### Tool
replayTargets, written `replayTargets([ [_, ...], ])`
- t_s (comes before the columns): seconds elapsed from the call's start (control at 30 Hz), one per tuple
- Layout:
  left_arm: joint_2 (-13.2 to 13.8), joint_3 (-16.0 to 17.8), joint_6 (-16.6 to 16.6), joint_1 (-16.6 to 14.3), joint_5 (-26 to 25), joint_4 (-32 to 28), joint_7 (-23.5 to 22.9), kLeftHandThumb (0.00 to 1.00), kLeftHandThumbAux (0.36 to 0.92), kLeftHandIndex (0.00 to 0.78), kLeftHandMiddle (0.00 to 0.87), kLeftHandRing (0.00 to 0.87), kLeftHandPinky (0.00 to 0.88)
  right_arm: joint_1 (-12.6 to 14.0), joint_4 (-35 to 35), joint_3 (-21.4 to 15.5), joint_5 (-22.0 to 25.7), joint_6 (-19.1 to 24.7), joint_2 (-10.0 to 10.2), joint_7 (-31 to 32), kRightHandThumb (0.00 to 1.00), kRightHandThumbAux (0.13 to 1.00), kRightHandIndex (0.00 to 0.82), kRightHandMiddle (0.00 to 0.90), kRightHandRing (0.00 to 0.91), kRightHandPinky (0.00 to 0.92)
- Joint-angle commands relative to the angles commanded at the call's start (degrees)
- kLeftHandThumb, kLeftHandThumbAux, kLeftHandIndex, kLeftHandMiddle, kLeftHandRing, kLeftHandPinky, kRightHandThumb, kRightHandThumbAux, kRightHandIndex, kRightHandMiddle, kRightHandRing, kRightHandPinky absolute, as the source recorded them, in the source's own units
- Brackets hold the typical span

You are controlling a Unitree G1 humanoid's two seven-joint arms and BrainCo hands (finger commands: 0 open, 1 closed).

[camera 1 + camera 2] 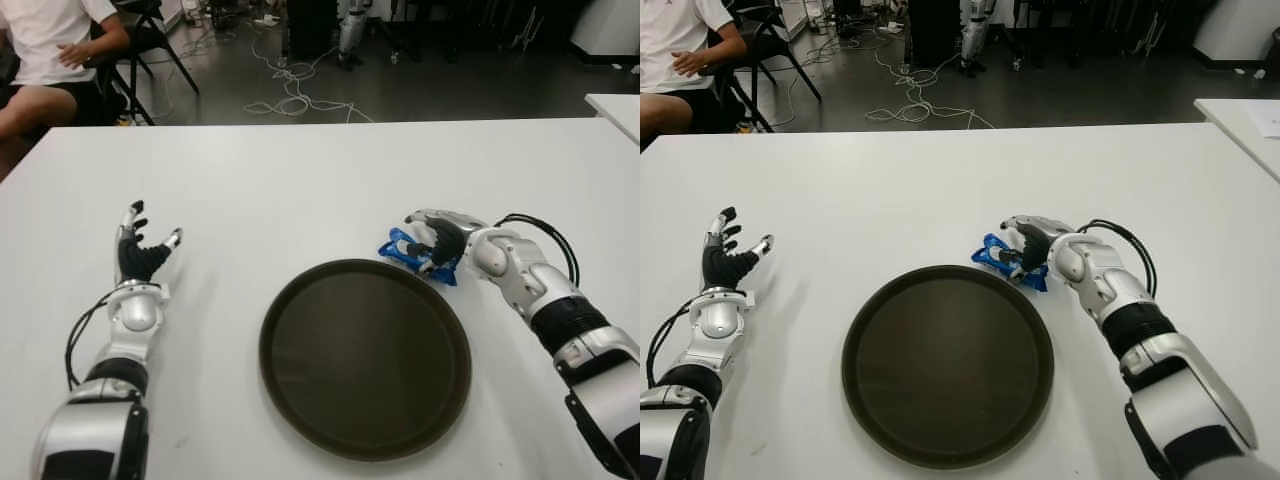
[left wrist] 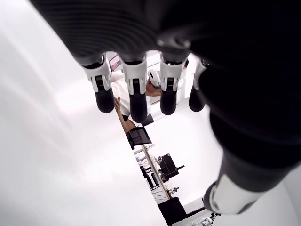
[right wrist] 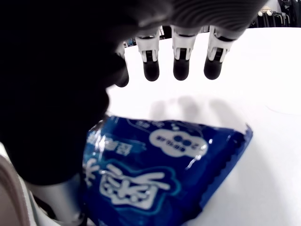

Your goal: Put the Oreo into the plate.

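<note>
The Oreo is a blue packet lying on the white table, just beyond the upper right rim of the round dark brown plate. My right hand arches over the packet from the right. In the right wrist view the fingertips hang above the table past the packet without touching it, and the thumb sits beside its near edge. The hand holds nothing. My left hand shows at the table's left side, well apart from the plate, with its fingers spread.
A person in a white shirt sits on a chair beyond the table's far left corner. Cables lie on the floor behind the table. The corner of another white table shows at the far right.
</note>
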Motion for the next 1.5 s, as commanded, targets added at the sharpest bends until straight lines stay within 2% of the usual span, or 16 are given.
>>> replayTargets([
  [0.47,0.0,0.24,-0.21,0.01,-0.34,0.03,-0.33,0.012,0.783,0.071,0.117,0.108,0.101,0.92,-1.58,-0.4,0.06,1.28,-0.03,0.28,0.0,0.778,0.0,0.0,0.0,0.008],
  [0.67,-0.07,0.24,-0.13,0.02,-0.37,-0.03,-0.42,0.013,0.778,0.071,0.12,0.107,0.099,2.18,-4.63,-0.25,-0.32,5.53,0.28,2.09,0.0,0.757,0.0,0.0,0.0,0.003],
  [0.83,-0.04,0.26,0.07,-0.04,-0.46,0.0,-0.75,0.011,0.764,0.07,0.116,0.107,0.107,2.17,-5.65,0.14,-0.55,8.29,0.58,3.76,0.0,0.755,0.0,0.0,0.0,0.008],
  [1.5,-0.06,0.31,-0.11,-0.07,-0.48,-0.13,-0.72,0.008,0.788,0.072,0.119,0.114,0.12,2.82,-9.15,1.39,-1.84,14.02,0.7,5.34,0.0,0.738,0.0,0.003,0.0,0.004],
])
